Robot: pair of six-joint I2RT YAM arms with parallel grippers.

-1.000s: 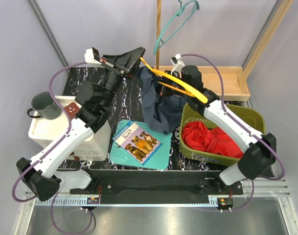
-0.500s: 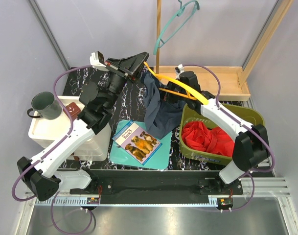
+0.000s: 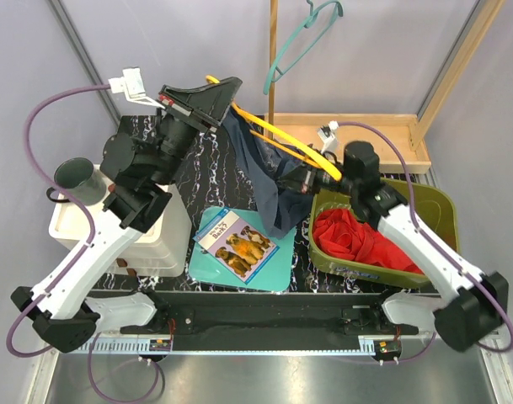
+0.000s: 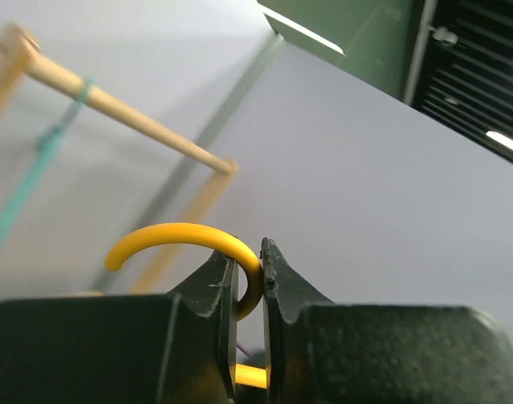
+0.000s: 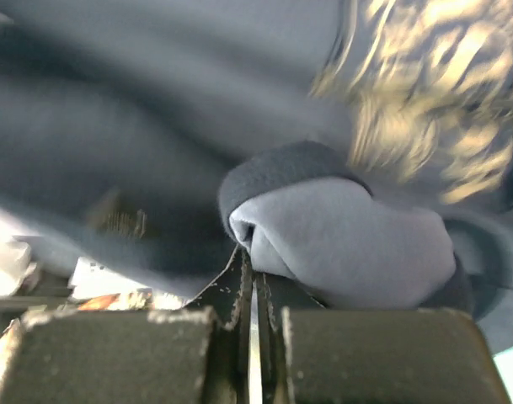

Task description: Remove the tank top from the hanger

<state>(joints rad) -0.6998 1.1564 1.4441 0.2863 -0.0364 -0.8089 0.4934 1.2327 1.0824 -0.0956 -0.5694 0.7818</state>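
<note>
Left gripper (image 4: 248,252) clamps the hanger (image 3: 277,135) by its hook at eleven o'clock; right gripper (image 5: 254,273) pinches the tank top (image 3: 258,168). Mid-removal; next, probably pull it toward four o'clock.

The left arm (image 3: 113,240) is reaching high, left gripper (image 4: 249,257) pinching the hanger (image 4: 173,231). The right arm (image 3: 416,240) is stretching inward, right gripper (image 5: 253,278) clamping the tank top (image 5: 349,244).
</note>
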